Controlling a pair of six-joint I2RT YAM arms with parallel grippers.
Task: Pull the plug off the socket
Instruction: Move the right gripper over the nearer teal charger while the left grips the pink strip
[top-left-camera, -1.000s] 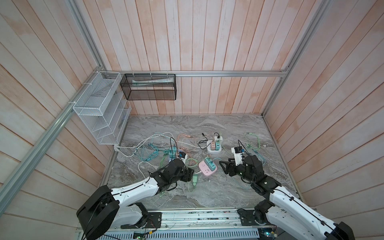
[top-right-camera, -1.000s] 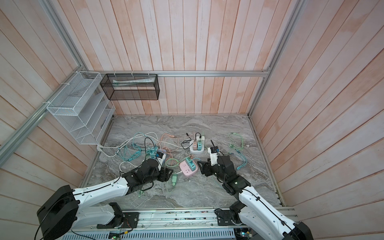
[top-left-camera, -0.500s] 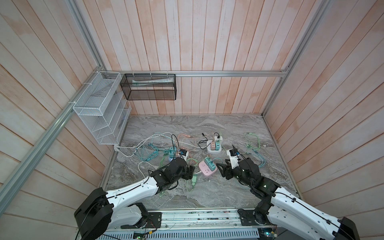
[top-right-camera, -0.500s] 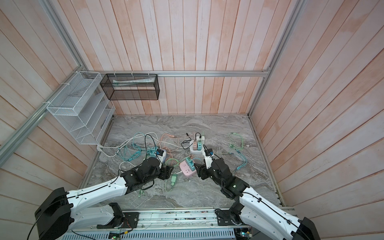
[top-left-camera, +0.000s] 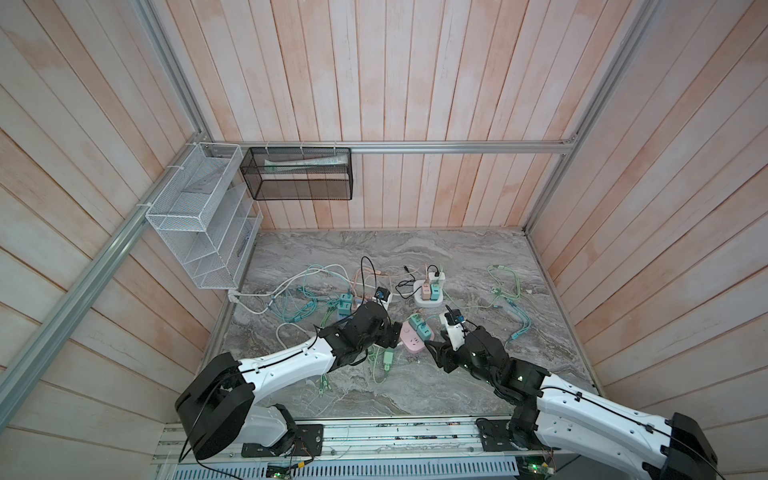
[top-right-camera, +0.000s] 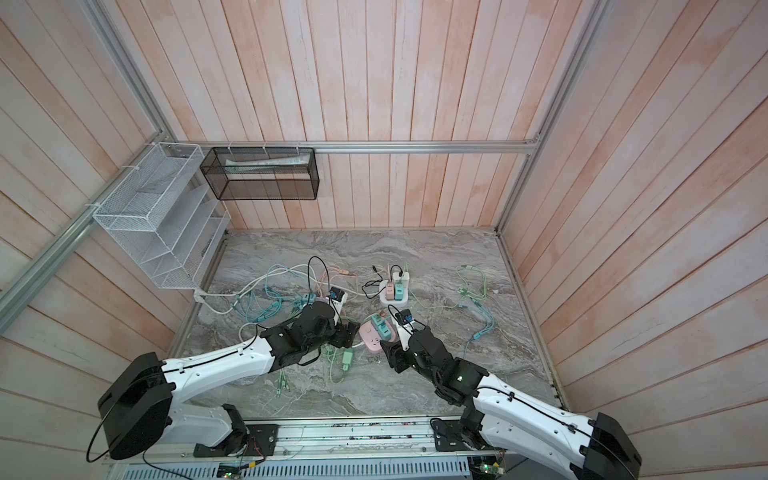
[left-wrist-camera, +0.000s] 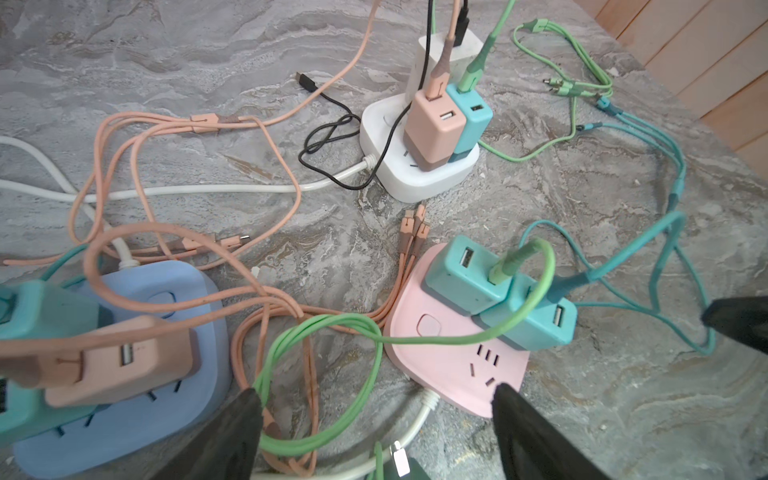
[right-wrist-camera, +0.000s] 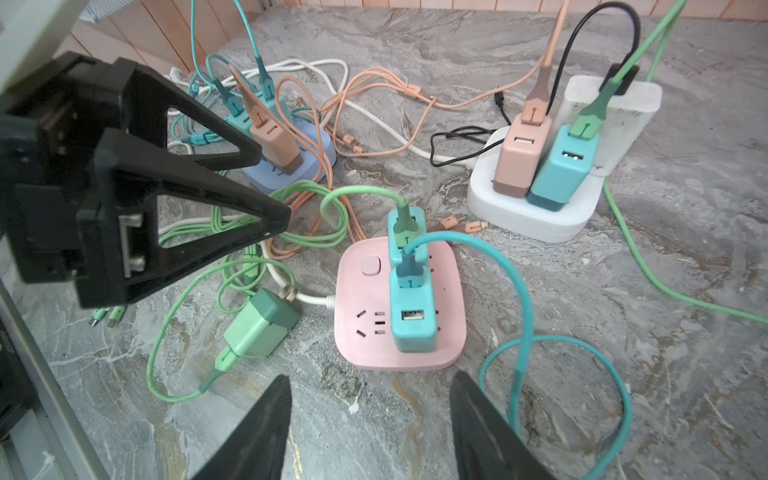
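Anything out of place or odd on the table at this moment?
One green charger lies unplugged on its side beside the pink socket block, prongs exposed, amid tangled cables. Nothing looks damaged or spilled.

We find the light soft, even and fairly bright, perhaps from overhead; shadows on the counter (top-left-camera: 415, 249) are faint. At the left gripper (left-wrist-camera: 376, 391) the fingers (left-wrist-camera: 232, 436) are blurred; beyond it we see everything sharp.

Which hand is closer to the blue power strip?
Left. The left hand is right beside the blue power strip, between it and the pink power strip. The right hand is on the pink power strip's far side, farther off.
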